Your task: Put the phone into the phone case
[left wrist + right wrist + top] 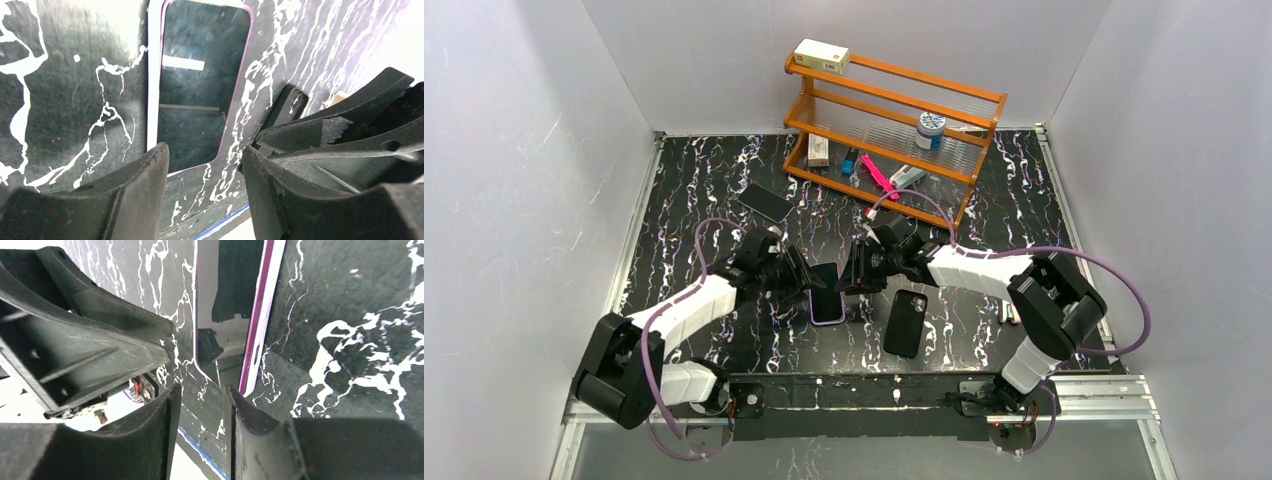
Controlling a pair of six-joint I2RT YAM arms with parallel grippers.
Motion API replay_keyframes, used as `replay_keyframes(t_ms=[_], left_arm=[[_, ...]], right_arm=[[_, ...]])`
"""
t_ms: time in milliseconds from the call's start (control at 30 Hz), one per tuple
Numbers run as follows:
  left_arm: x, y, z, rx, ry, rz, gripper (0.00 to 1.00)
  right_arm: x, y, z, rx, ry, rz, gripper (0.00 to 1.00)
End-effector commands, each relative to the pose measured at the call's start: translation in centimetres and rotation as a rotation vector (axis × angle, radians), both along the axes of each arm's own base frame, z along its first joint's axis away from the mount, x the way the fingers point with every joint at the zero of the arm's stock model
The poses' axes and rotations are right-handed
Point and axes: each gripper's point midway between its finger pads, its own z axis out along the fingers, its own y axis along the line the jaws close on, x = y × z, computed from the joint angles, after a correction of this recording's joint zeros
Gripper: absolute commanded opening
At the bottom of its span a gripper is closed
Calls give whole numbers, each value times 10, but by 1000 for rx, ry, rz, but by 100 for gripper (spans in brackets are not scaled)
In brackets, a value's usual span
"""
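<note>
The phone (766,202) lies flat on the far left of the table (692,190), well apart from the phone case (905,322) at the near right. Between them lies a lavender-edged phone (827,295). The left gripper (802,275) and the right gripper (852,275) are at its two sides, both released and holding nothing.

The black marbled worktop (694,190) carries two phones: one plain black glossy phone (765,202) and one lavender-edged phone (827,297). There is one matte black phone case (905,322). One orange wooden rack (924,77) holds two white boxes (821,56), one blue-lidded jar (931,130) and one pink pen (879,176).
</note>
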Motion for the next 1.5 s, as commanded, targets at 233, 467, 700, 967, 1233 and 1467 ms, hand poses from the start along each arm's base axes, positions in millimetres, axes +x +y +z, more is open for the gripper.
replay_keyframes(t_ms=[233, 467, 700, 967, 1233, 1467], left_arm=[[24, 20, 4, -72, 39, 10, 53], [21, 18, -15, -77, 82, -29, 49], [6, 8, -32, -168, 139, -45, 40], [-6, 11, -45, -152, 205, -51, 35], [-9, 3, -32, -217, 232, -58, 29], [-19, 18, -47, -102, 251, -82, 28]], right_arm=[[23, 3, -2, 35, -66, -43, 72], [24, 15, -15, 67, -29, -30, 81], [25, 17, -31, 45, 7, -55, 88], [24, 21, -34, 40, 26, -57, 89], [28, 37, -24, 92, 87, -59, 93], [13, 49, 12, 293, 109, 15, 91]])
